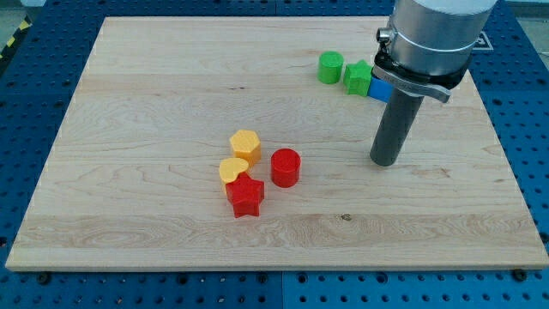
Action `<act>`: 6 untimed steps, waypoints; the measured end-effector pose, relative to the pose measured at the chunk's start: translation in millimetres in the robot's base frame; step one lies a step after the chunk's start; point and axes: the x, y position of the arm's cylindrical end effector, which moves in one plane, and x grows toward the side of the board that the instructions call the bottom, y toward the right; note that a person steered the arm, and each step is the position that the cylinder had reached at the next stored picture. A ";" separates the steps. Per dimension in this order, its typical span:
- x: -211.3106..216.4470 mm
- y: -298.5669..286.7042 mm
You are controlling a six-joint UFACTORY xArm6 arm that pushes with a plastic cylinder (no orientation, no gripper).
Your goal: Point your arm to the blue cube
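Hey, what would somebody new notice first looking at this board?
First, the grey arm with its dark rod at the view's upper right, my tip resting on the wooden board just below the half-hidden blue cube. Next, a red star block amid red and yellow blocks at centre.

Bright even overhead light; soft faint shadows; sharp focus; no glare.

Two green blocks (331, 67), a blue cube (379, 90), two yellow blocks (245, 146), two red blocks (286, 167).
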 end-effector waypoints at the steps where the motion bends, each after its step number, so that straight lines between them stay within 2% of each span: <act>1: -1.3 5.6; 3: -48.9 60.8; 5: -56.2 69.4; 6: -56.3 104.8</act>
